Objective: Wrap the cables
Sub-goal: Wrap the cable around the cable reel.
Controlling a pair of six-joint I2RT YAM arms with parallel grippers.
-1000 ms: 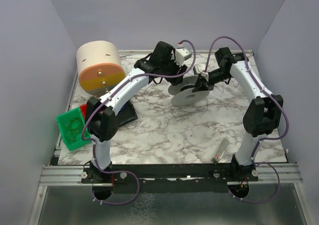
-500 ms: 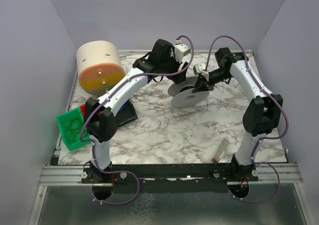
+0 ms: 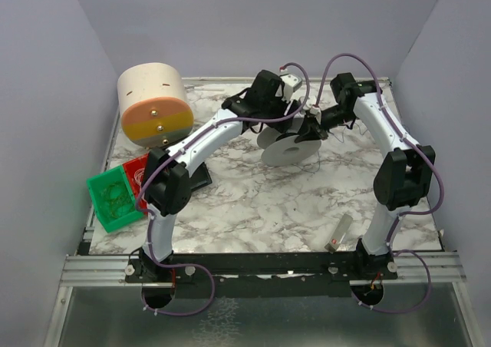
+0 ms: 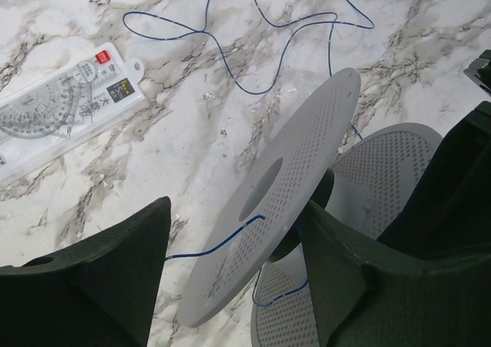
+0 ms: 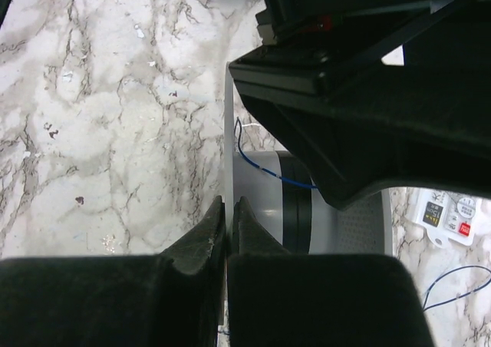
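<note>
The cable (image 4: 230,236) is a thin blue wire. It lies in loose waves on the marble, runs up over a flange and goes onto the hub of a grey spool (image 3: 290,149) with two perforated flanges. My right gripper (image 5: 229,205) is shut on the rim of one flange and holds the spool (image 5: 257,193) tilted. The cable (image 5: 265,170) crosses the hub there. My left gripper (image 4: 236,232) is open, its fingers standing on either side of the near flange (image 4: 284,186) without pinching it. From above, the left gripper (image 3: 288,115) meets the right gripper (image 3: 311,128) at the spool.
A clear pack of rulers and a protractor (image 4: 61,105) lies on the marble in front and to the right of the spool. A large cream and orange drum (image 3: 153,105) stands at the back left. A green bin (image 3: 111,197) and a red bin (image 3: 136,170) sit at the left edge. A small stick (image 3: 341,230) lies front right.
My left arm has shifted slightly at the spool and its jaws have widened. The right arm and the spool have barely moved.
</note>
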